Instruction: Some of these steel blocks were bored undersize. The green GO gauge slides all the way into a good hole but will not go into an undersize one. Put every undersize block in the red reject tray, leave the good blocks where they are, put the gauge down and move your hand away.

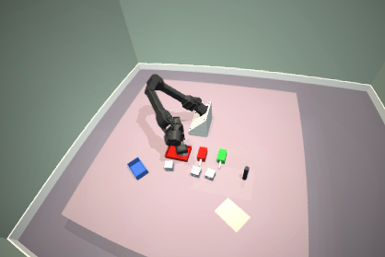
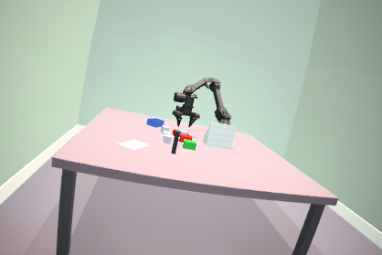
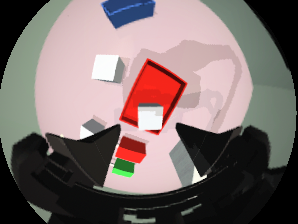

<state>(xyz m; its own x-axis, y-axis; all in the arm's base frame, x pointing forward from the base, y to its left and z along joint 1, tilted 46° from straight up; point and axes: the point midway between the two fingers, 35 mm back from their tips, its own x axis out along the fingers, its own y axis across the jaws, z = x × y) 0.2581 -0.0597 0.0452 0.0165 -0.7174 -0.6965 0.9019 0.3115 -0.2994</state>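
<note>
Steel block (image 1: pixel 184 153) (image 3: pixel 150 117) sits at the red reject tray's (image 1: pixel 171 157) (image 3: pixel 134 95) near end in the wrist view, between and beyond the released jaws; next, probably straight retreat upward.

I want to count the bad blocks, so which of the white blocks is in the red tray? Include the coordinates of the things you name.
The white cube-shaped block (image 3: pixel 150 118) below the open black tool (image 2: pixel 188 123) (image 3: pixel 149 125). The other three sit outside the tray's red walls.
</note>
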